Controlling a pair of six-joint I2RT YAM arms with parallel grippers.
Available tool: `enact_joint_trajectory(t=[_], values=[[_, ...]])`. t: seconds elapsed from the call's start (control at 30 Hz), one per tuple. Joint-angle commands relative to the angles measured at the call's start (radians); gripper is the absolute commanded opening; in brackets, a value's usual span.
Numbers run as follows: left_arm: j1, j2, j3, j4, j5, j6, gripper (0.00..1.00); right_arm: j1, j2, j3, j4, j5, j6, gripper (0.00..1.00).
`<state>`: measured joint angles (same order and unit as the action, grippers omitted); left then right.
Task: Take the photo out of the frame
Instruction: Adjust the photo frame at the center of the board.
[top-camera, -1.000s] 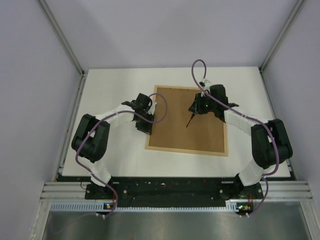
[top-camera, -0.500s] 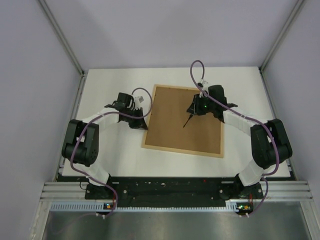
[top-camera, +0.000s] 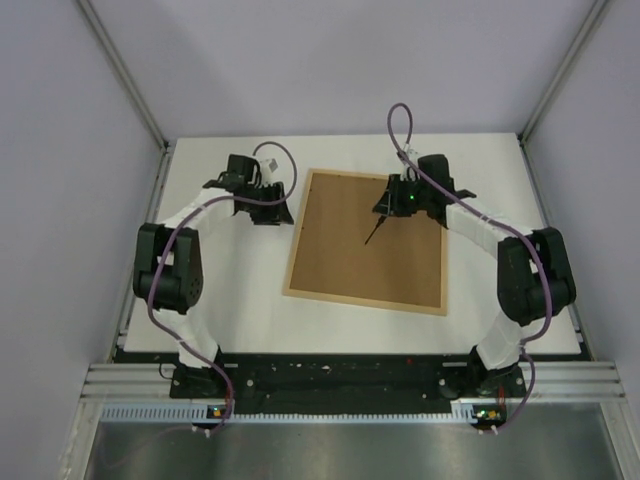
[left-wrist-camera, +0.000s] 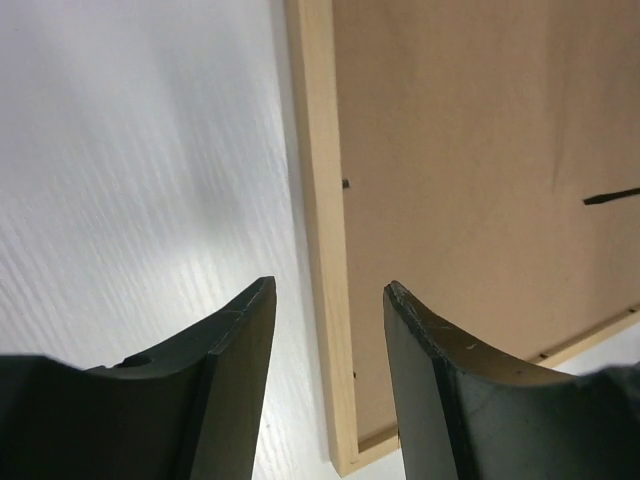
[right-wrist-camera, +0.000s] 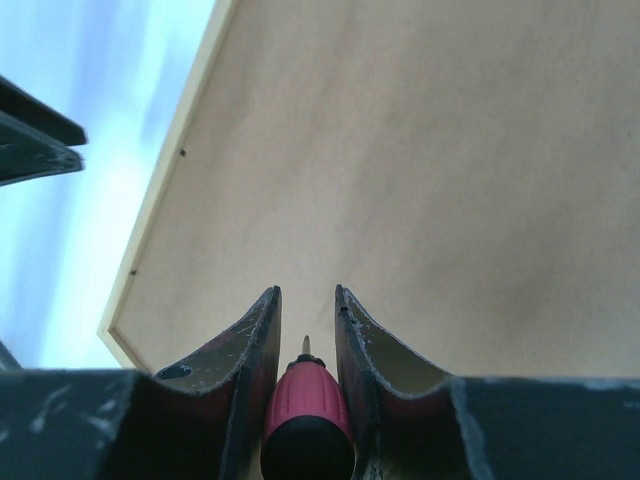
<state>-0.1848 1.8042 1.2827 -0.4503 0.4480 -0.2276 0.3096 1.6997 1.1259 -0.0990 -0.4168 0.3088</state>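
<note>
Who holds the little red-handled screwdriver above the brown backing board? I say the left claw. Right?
Not the left: the right gripper is shut on the red-handled screwdriver above the brown backing board, as the right wrist view shows. The left gripper is open and empty beside the light-wood frame.

Overhead view looks down; both wrist views closely share the frame (left-wrist-camera: 322, 260).
</note>
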Motion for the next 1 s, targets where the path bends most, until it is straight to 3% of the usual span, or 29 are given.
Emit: enact_joint_trajectory(t=[0.0,0.43,0.97], values=[[0.001,0.072,0.063,-0.053,-0.042,0.040,0.53,-0.007,0.021,0.118,-0.011,-0.066,0.059,0.00],[-0.005,0.084,-0.100,0.025,0.250,-0.004,0.53,-0.119,0.107,0.228,-0.080,0.128,-0.028,0.00],[-0.166,0.021,-0.188,0.131,0.310,-0.090,0.54,-0.121,0.449,0.667,-0.149,0.099,0.032,0.00]])
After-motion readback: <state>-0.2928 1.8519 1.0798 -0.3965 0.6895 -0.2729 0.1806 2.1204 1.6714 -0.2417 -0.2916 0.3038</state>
